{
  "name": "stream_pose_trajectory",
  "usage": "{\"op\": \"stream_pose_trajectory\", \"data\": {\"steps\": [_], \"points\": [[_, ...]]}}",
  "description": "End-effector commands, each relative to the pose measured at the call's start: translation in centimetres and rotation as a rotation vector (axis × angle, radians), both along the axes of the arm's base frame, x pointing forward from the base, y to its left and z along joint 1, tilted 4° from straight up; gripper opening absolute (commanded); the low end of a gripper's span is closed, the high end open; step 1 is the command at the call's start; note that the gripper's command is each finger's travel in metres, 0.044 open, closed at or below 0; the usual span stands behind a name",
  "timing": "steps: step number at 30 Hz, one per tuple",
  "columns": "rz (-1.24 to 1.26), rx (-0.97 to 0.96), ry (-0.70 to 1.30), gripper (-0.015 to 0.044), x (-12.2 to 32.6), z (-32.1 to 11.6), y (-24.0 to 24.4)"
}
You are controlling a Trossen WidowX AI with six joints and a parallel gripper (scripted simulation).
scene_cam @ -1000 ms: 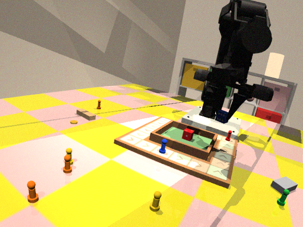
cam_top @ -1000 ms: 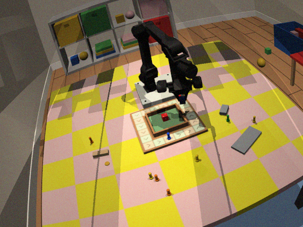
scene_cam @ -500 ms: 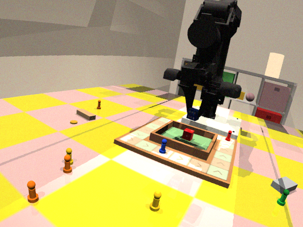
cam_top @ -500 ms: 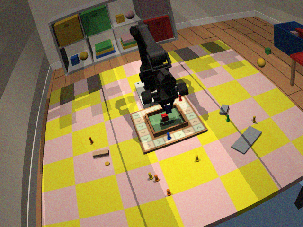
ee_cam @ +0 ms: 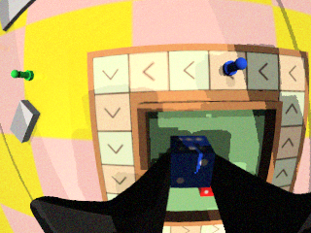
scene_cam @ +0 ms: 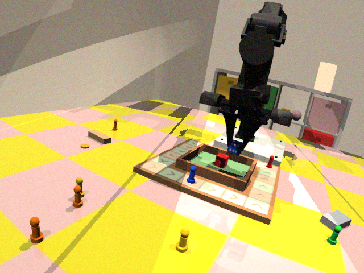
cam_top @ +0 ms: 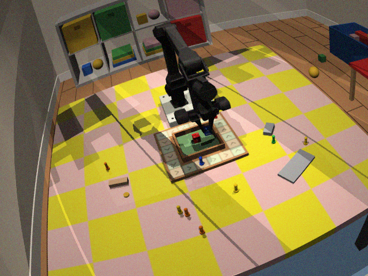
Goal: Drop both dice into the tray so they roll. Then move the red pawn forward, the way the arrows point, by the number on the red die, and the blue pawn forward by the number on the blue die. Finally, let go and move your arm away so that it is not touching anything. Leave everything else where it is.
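Note:
My gripper (cam_top: 207, 129) (scene_cam: 234, 147) (ee_cam: 189, 158) is shut on the blue die (cam_top: 207, 130) (scene_cam: 234, 147) (ee_cam: 190, 167) and holds it above the tray (cam_top: 190, 157) (scene_cam: 215, 176) (ee_cam: 209, 105). The red die (cam_top: 195, 137) (scene_cam: 221, 160) (ee_cam: 206, 192) lies on the tray's green floor; the blue die partly hides it in the wrist view. The blue pawn (cam_top: 200, 161) (scene_cam: 191, 174) (ee_cam: 235, 66) stands upright on the arrow track beside the tray's front wall. The red pawn (cam_top: 215, 117) (scene_cam: 271, 161) stands on the track near the arm's base; in the top view the gripper mostly hides it.
A green pawn (cam_top: 273, 139) (scene_cam: 334, 235) (ee_cam: 22, 75) stands by a small grey block (cam_top: 268, 129) (scene_cam: 335, 219) (ee_cam: 24, 120) right of the board. A large grey slab (cam_top: 296, 165), a tan block (cam_top: 118, 182) (scene_cam: 99, 136) and several yellow and orange pawns lie or stand around the board.

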State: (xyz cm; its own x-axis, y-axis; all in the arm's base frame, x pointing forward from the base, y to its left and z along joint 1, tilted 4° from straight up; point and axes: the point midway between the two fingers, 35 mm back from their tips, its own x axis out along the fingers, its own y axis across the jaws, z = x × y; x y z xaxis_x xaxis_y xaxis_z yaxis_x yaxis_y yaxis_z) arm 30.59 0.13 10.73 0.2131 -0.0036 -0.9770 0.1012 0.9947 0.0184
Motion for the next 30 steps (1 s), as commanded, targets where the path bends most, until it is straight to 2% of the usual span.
{"op": "stream_pose_trajectory", "data": {"steps": [1,18,24,30], "points": [[0.007,-0.019,-0.124,0.0,0.2,0.1,0.0],[-0.013,-0.07,-0.693,0.0,0.8,-0.7,0.1],[-0.015,-0.072,-0.713,0.0,0.5,-0.4,-0.5],[-0.013,-0.075,-0.706,0.0,-2.0,2.2,-5.0]]}}
